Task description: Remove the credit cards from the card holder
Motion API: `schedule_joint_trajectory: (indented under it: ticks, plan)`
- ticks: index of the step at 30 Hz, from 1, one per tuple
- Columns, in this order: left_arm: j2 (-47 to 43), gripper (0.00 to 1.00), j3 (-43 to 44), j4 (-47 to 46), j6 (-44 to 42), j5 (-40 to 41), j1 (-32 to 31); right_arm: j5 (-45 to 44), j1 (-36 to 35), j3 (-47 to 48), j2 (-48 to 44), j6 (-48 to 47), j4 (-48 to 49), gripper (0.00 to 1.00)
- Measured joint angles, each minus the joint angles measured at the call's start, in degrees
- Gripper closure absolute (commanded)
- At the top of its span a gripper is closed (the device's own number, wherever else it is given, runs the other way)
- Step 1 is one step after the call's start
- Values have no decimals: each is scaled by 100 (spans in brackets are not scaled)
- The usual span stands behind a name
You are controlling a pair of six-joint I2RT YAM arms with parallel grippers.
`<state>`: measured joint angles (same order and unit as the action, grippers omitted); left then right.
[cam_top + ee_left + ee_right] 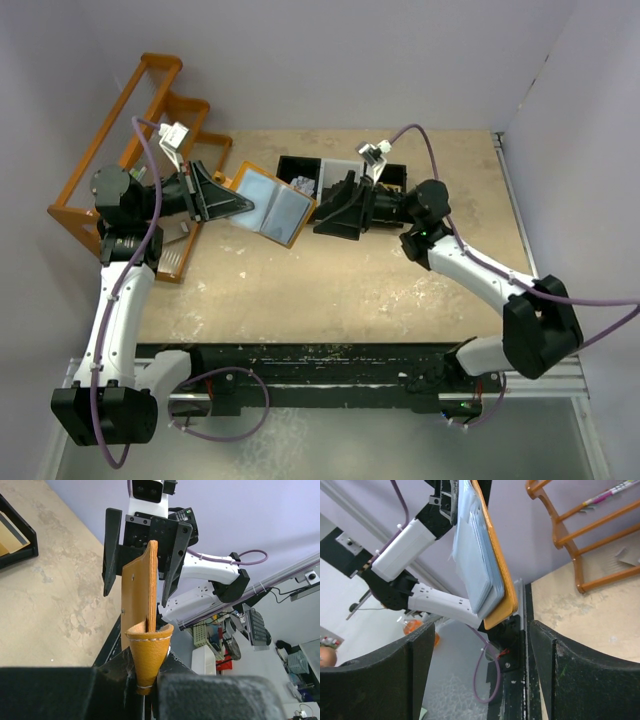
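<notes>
The card holder [270, 206], tan-orange with pale blue-grey inside panels, hangs open above the table. My left gripper [243, 205] is shut on its left edge. In the left wrist view the folded leather [148, 652] is pinched between my left gripper's [148, 686] jaws. My right gripper [320, 218] stands open just right of the holder, not touching it. From the right wrist, the holder [496, 570] hangs ahead of the open right gripper [481, 672], beyond the fingertips. The credit cards cannot be told apart from the blue-grey pockets [474, 555].
A black three-compartment tray [392, 176] sits at the back behind my right gripper, with pale scraps [301, 185] in its left section. An orange wooden rack [140, 110] stands at the far left. The table's right edge [505, 190] meets the wall.
</notes>
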<state>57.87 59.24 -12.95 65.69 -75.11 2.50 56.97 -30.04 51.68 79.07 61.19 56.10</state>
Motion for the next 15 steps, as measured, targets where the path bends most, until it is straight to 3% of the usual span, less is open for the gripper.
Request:
schedule_joint_trajectory:
  ticks: [6,15]
  plan:
    - [0,100,0,-170,190,-15,0,-7,-184,17,446,654,973,39]
    - [2,100,0,-339,426,-33,-7,-52,-236,35,605,1095,1565,66]
